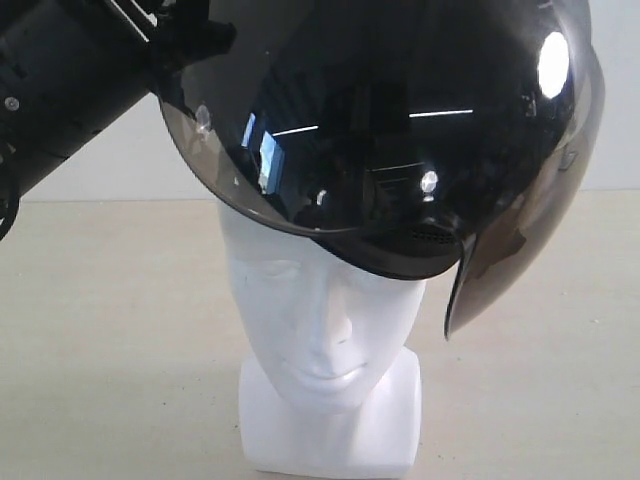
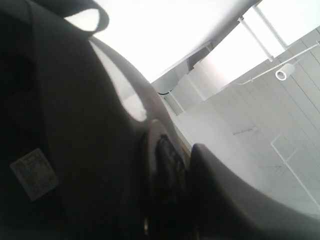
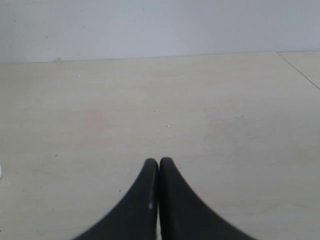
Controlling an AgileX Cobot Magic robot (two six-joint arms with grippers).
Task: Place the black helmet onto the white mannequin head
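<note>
The black helmet (image 1: 390,130) fills the top of the exterior view, tilted, with its lower rim resting on or just above the crown of the white mannequin head (image 1: 320,320). Its smoky visor (image 1: 520,240) hangs down past the head's side. My left gripper (image 1: 175,40) holds the helmet's edge at the upper left. In the left wrist view the left gripper (image 2: 175,165) is shut on the helmet's rim, beside the dark lining (image 2: 75,115) and its white label (image 2: 34,172). My right gripper (image 3: 159,162) is shut on nothing above the bare table (image 3: 150,100).
The mannequin's squarish base (image 1: 330,430) stands on a pale beige table (image 1: 110,350) in front of a white wall. My black left arm (image 1: 60,90) comes in from the upper left. A table seam (image 3: 300,72) runs at the far right of the right wrist view.
</note>
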